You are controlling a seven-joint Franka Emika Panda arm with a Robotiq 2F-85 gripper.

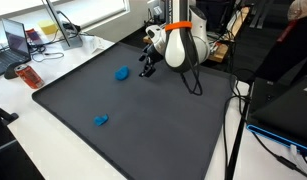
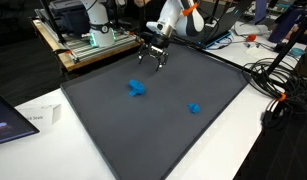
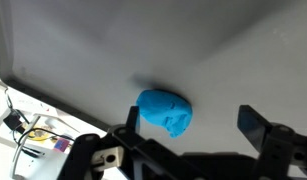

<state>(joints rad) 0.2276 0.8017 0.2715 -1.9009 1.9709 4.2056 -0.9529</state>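
My tool (image 1: 148, 69) hangs well above the dark mat (image 1: 163, 120) that covers most of the desk (image 1: 8, 97), close to the mat's edge. Its jaws are spread wide with nothing between them that they touch, so I read it as released and empty.

The blue lump (image 1: 122, 73) lies on the mat below the tool, apart from it in both exterior views (image 2: 137, 88). In the wrist view the tool (image 3: 191, 118) looks down on the lump (image 3: 165, 110), which shows in the gap ahead of the fingers (image 3: 255, 122), nearer one finger than the other. Neither finger touches it.

A smaller blue piece (image 1: 101, 120) sits on the same mat, well apart from the tool and farther from it than the lump; both exterior views show it on the mat along with the lump.
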